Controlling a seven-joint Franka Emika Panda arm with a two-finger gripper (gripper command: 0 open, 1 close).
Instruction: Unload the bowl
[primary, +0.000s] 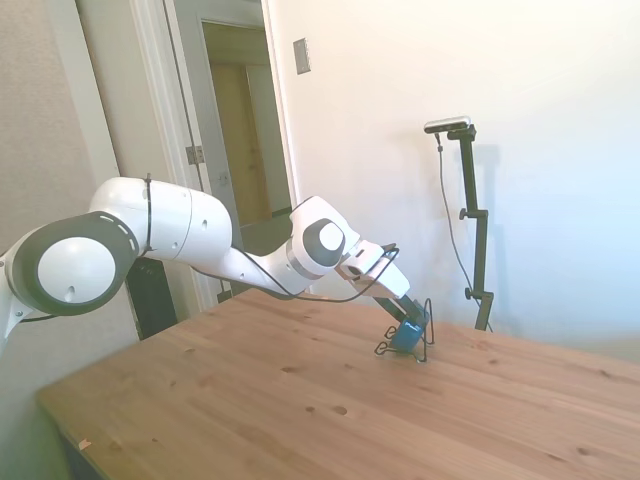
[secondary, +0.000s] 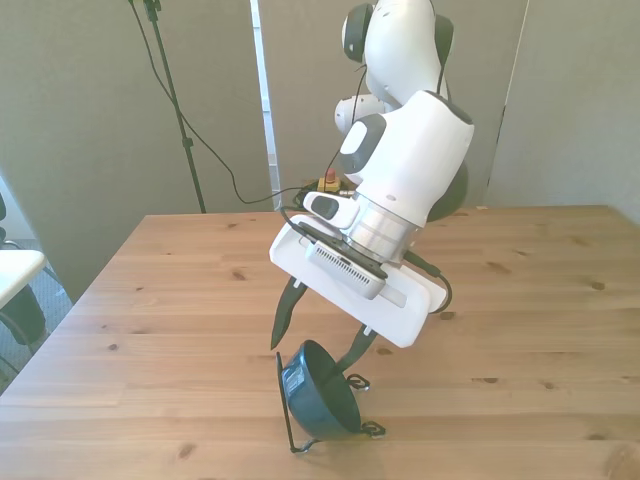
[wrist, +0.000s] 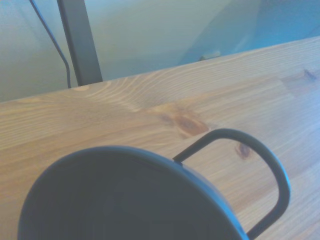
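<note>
A white robot arm reaches down over a wooden counter (secondary: 180, 300), its gripper (secondary: 318, 340) spread open just above a small dark teal bowl (secondary: 318, 392). In the front view, one dark finger (secondary: 286, 312) hangs free toward the front view's left, clear of the bowl, while the other finger (secondary: 360, 348) comes down behind the bowl's rim; whether it touches the rim cannot be told. The gripper holds nothing. The bowl stands tilted on its edge in a thin black wire rack (secondary: 300, 445), its hollow facing the front view's right, close to the counter's near edge in that view. In the side view, the arm stretches low from the picture's left, forearm sloping down to the bowl (primary: 406, 337) and rack (primary: 428, 322) near the far edge of the counter (primary: 250, 400). The wrist view shows the bowl's dark rim (wrist: 125, 200) from close by, with a loop of the rack's wire (wrist: 260, 165) beside it
</note>
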